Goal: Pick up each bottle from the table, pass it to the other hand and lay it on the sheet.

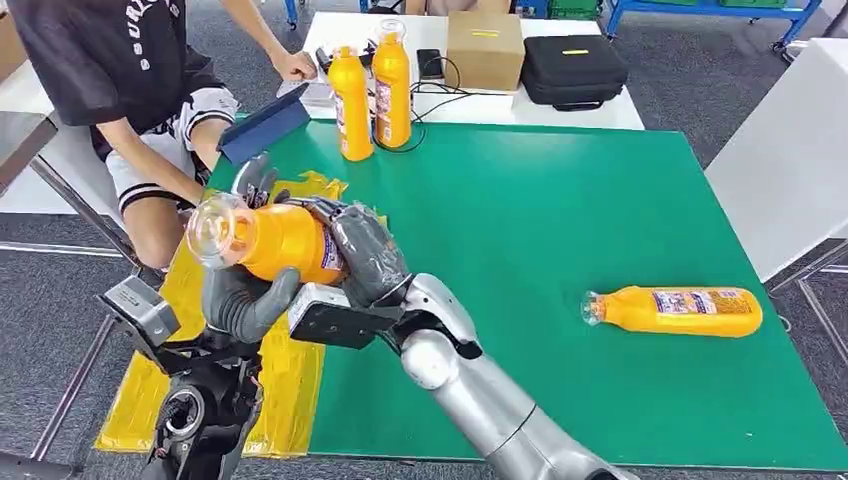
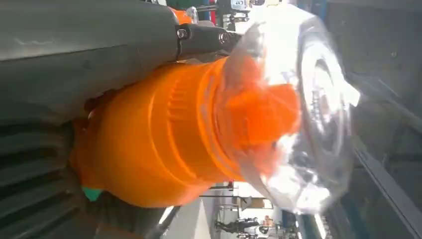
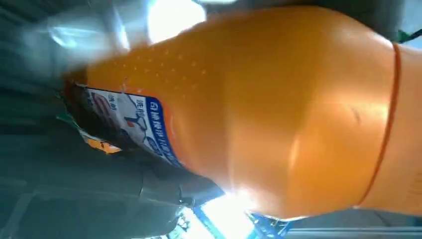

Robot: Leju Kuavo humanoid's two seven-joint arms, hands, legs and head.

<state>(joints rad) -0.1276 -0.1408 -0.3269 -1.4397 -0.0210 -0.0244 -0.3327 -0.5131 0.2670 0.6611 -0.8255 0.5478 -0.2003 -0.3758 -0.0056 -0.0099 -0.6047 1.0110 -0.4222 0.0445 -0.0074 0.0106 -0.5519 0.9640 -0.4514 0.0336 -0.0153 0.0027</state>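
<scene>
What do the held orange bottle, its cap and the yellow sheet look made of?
Held orange bottle: likely glossy plastic, smooth with bright highlights. Its clear domed cap: transparent plastic, orange showing through. Yellow sheet: probably thin plastic film, wrinkled and shiny, though that stays uncertain.

Held bottle (image 1: 275,243): glossy orange plastic, clear glossy cap, paper-like label. Sheet (image 1: 290,380) at the bench's left edge: shiny, crinkled yellow plastic. Bench (image 1: 560,200): matt green surface.

Grey carpet floor (image 1: 60,330), white tables (image 1: 560,108)
</scene>
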